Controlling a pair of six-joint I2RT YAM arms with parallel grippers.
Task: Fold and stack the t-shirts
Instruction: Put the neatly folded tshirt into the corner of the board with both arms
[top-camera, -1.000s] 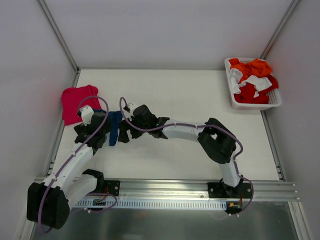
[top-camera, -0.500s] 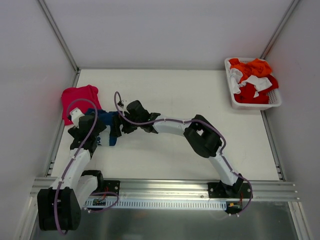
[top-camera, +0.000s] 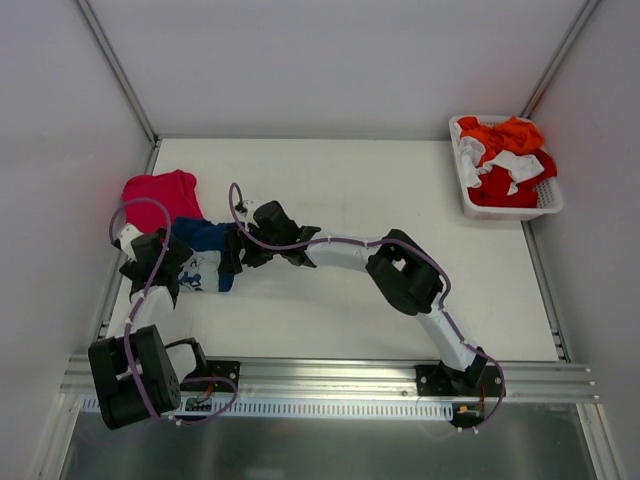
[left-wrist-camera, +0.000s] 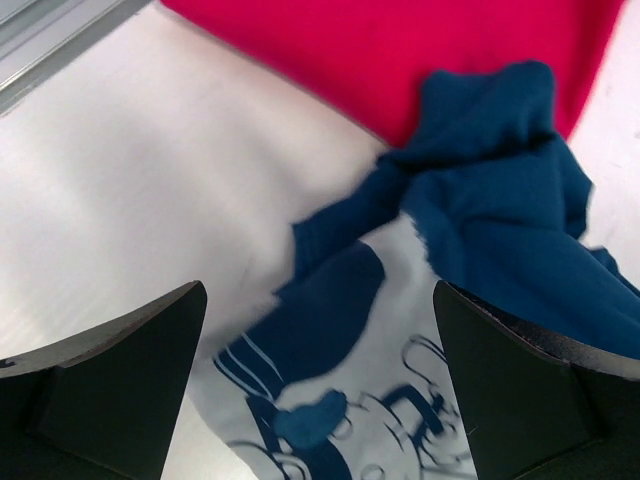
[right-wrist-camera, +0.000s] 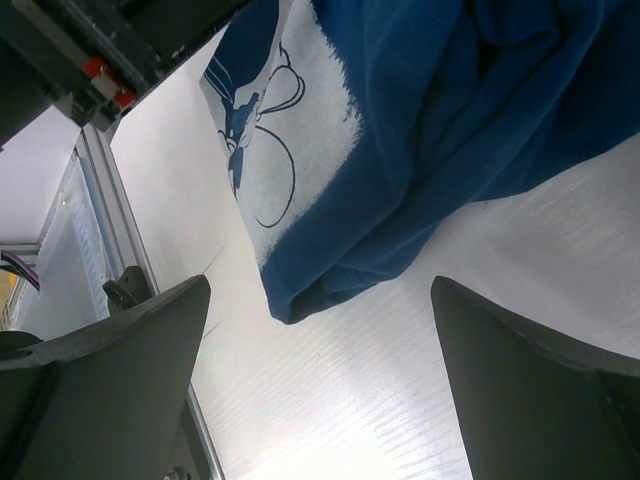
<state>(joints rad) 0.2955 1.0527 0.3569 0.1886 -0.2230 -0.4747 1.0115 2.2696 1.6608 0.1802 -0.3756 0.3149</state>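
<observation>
The navy blue t-shirt (top-camera: 207, 240) lies bunched on the table, its white printed part (left-wrist-camera: 400, 330) facing up. One edge of it overlaps the pinkish-red t-shirt (top-camera: 158, 194), which lies flat at the far left. My left gripper (top-camera: 178, 268) hovers open over the printed part, and its fingers (left-wrist-camera: 110, 385) hold nothing. My right gripper (top-camera: 236, 256) is open at the shirt's right edge, and its fingers (right-wrist-camera: 545, 390) straddle the corner of the navy hem (right-wrist-camera: 330, 270). In the left wrist view the red shirt (left-wrist-camera: 400, 60) fills the top.
A white basket (top-camera: 480, 210) with orange, white and red clothes stands at the far right corner. A metal rail (top-camera: 330, 378) runs along the near edge. An upright frame post (top-camera: 115, 60) and wall stand close to the left of the shirts.
My left arm has swung back to the left, uncovering the navy shirt's white print. My right gripper has shifted left and then held still. Both stayed open.
</observation>
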